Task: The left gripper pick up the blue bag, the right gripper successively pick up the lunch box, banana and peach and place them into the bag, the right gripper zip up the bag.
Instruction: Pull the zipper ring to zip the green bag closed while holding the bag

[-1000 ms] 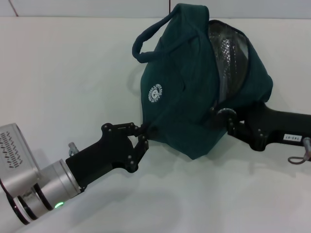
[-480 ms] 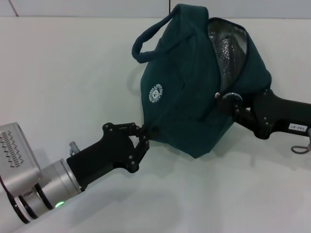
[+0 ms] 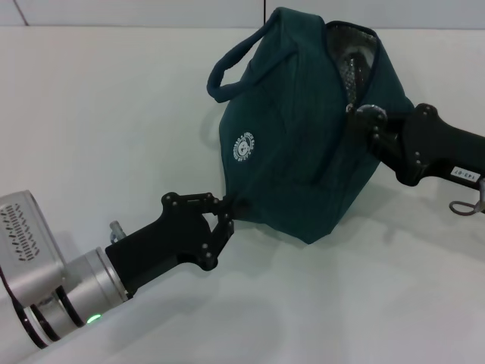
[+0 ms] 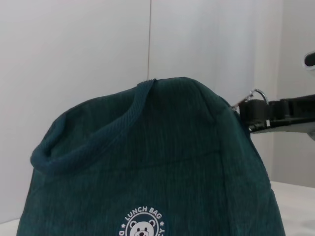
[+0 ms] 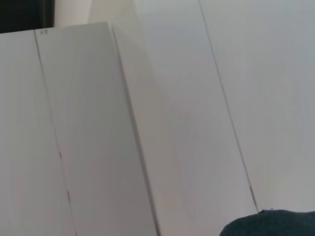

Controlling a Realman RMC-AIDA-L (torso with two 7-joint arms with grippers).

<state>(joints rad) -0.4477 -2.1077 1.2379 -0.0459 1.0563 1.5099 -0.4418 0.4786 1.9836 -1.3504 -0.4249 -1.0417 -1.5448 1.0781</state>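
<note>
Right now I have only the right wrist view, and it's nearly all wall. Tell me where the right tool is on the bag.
Observer: The right tool is at the zipper of the blue bag, high on its right side.
Operator: Report how much is unzipped.
Observer: Only a short stretch at the top, where silver lining shows.
Operator: Confirm the bag is held.
Observer: The left tool pinches its lower left corner.
</note>
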